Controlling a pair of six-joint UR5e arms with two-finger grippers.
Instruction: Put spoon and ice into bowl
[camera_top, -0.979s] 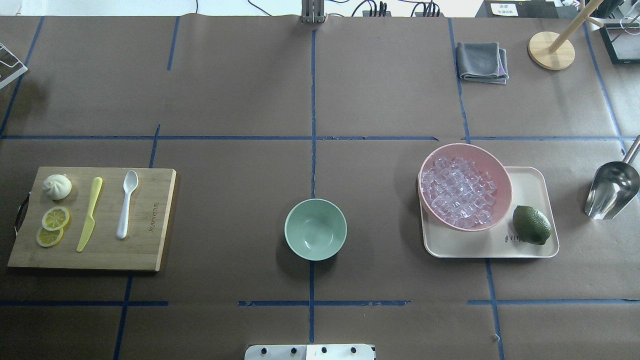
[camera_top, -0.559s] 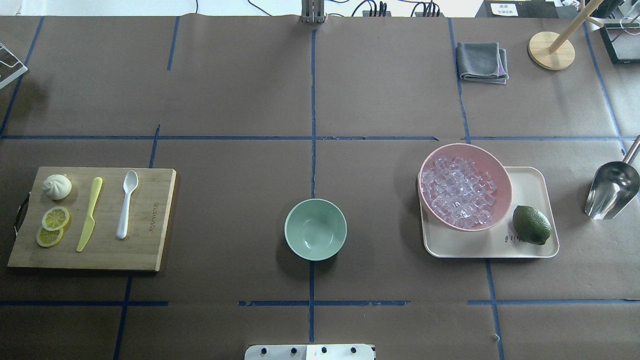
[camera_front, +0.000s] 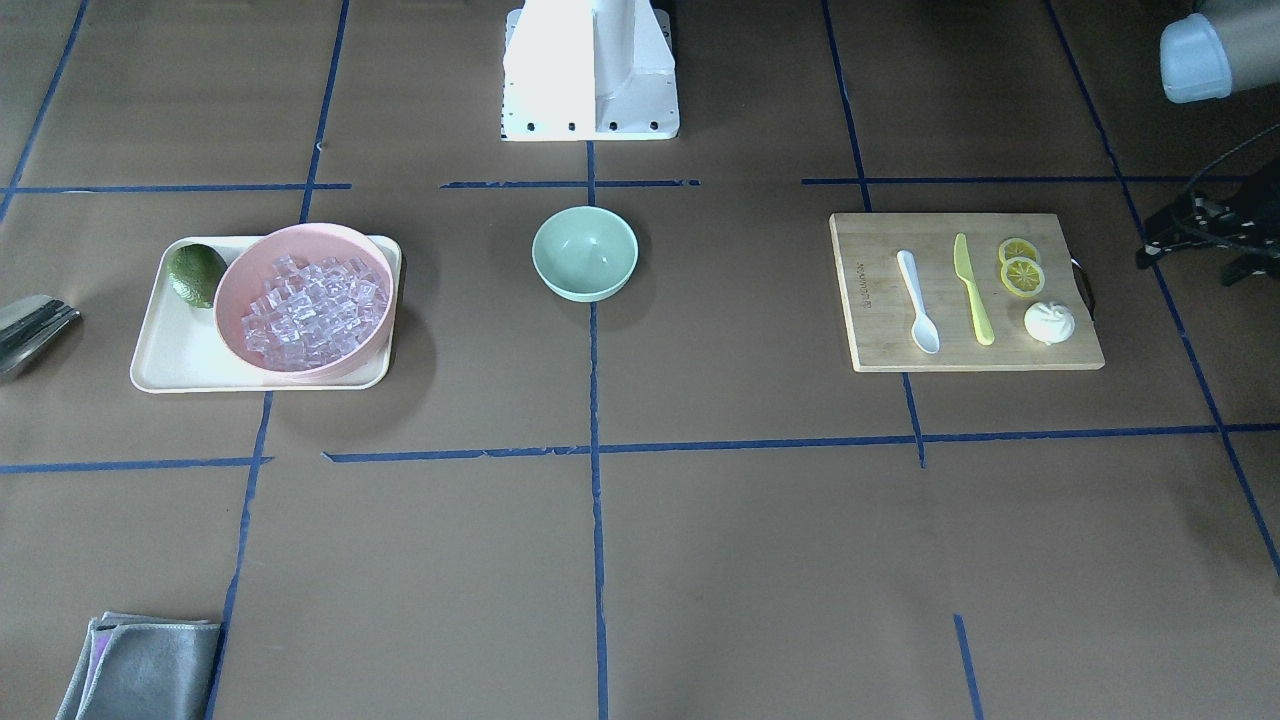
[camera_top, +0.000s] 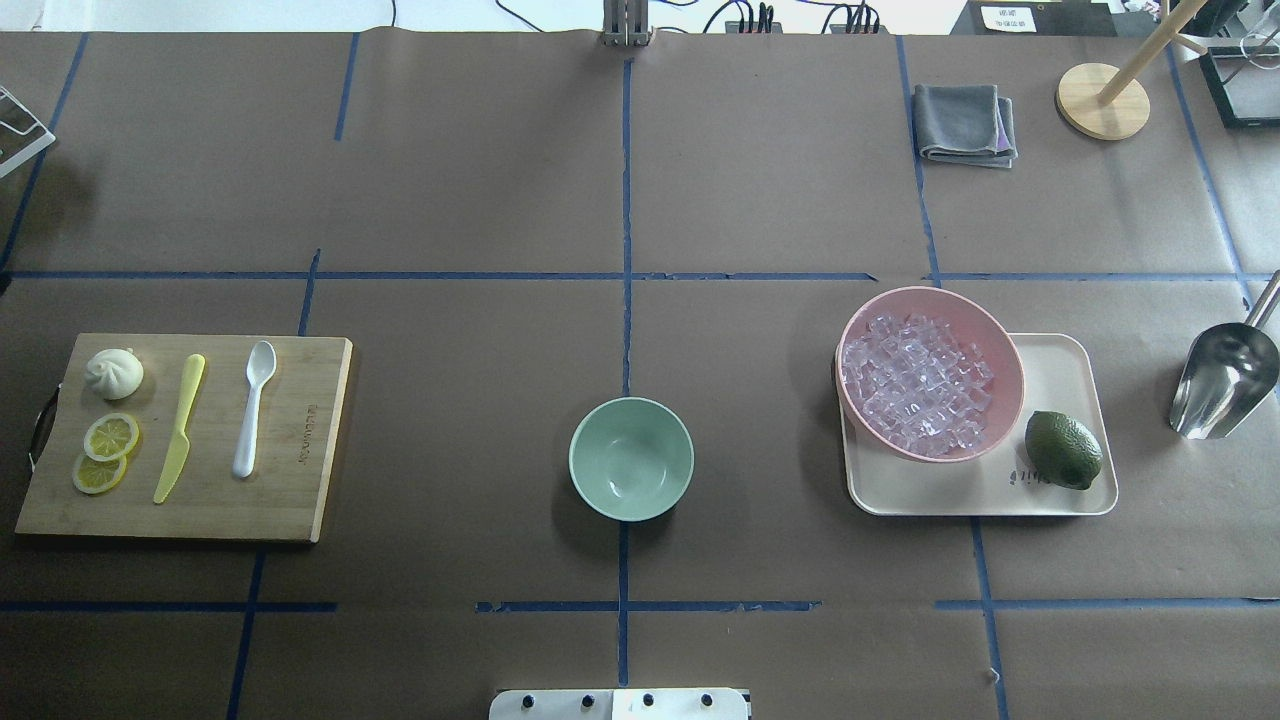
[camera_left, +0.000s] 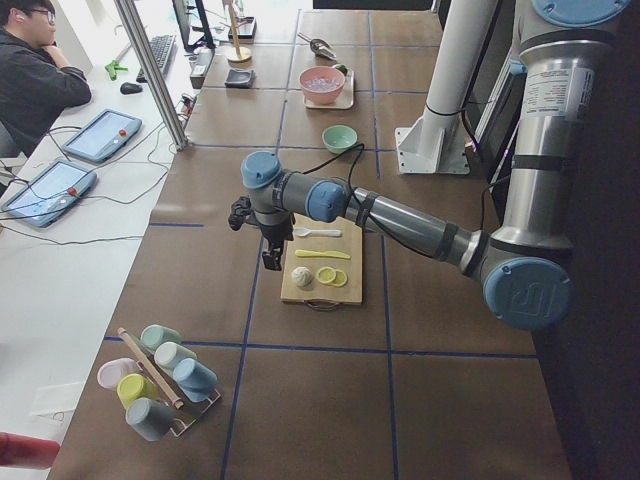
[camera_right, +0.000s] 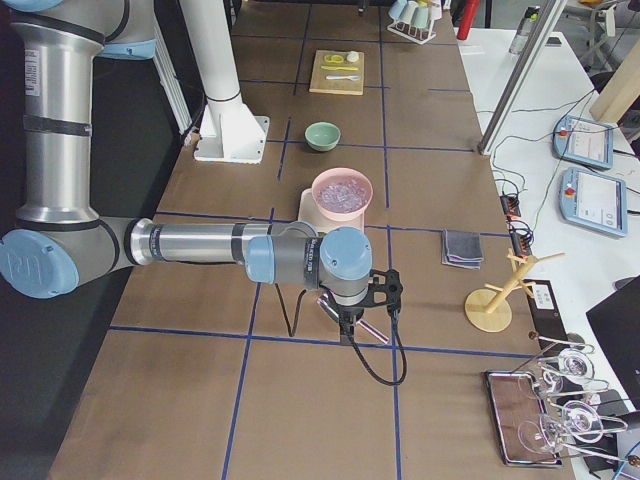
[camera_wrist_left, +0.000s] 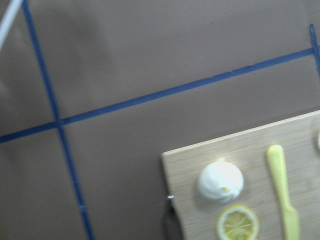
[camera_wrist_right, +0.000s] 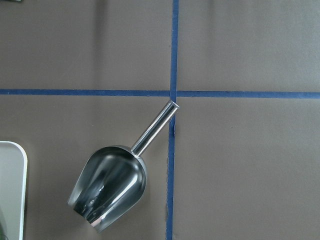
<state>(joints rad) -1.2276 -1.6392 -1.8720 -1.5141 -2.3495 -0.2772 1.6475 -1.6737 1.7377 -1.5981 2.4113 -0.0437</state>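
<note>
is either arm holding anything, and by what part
Nothing appears held. The spoon lies on the cutting board, the ice in the pink bowl, the scoop on the table. The left gripper and right gripper are open.

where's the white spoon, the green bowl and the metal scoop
spoon (camera_top: 252, 411): overhead exterior view, on the middle of its handle.
green bowl (camera_top: 631, 462): overhead exterior view, on its bare inside bottom.
metal scoop (camera_wrist_right: 109, 184): right wrist view, on the inside of its pan.
</note>
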